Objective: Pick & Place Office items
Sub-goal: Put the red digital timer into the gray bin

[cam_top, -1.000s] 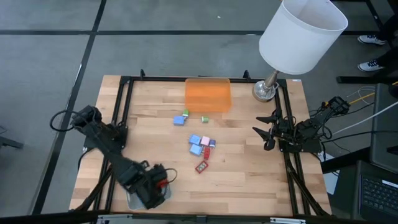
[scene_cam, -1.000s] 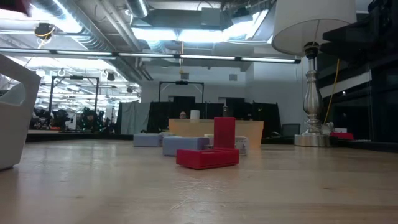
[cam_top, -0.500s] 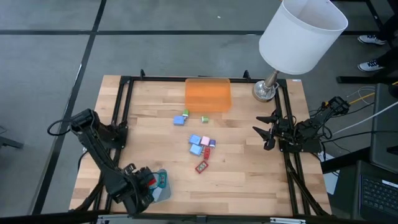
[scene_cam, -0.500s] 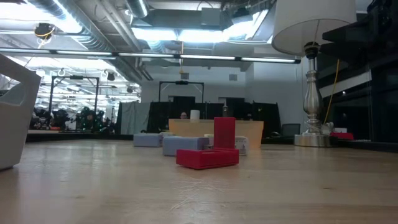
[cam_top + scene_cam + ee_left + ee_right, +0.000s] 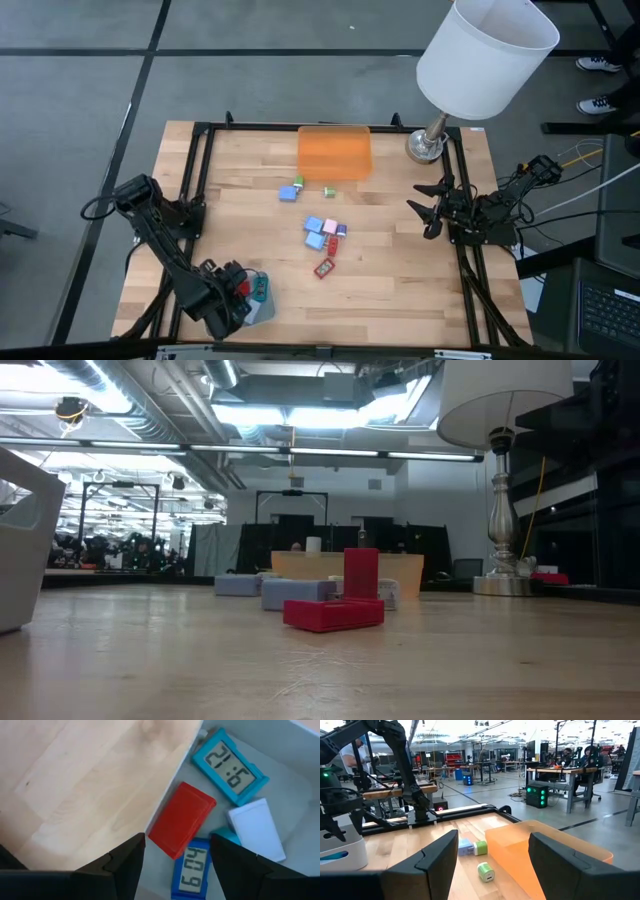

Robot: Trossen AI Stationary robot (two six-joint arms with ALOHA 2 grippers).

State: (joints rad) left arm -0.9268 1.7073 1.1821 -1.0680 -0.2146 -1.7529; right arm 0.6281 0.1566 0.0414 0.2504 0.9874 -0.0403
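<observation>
So the left gripper [image 5: 243, 297] is down at the front-left corner of the bench, hanging right over the grey tray [image 5: 262, 310]. A second ago it was sitting a bit further right with something red in its tips; now the jaws are apart and hold nothing. In the wrist view a red slab [image 5: 182, 819] lies on the tray floor against the wall, next to two blue clock pieces [image 5: 230, 766] and a white block [image 5: 256, 829], so the red one looks dropped off.

Right gripper [image 5: 427, 211] hasn't budged, parked at the right edge with its fingers spread and empty.

Rest of the items are where they were: the cluster of blue, pink and purple blocks [image 5: 322, 232] mid-bench, a red piece [image 5: 324, 268] just in front of them, and a blue block [image 5: 289, 193] plus green bits [image 5: 329, 191] near the orange tray [image 5: 334, 152] at the back edge. Lamp [image 5: 484, 56] is in the back-right corner.
</observation>
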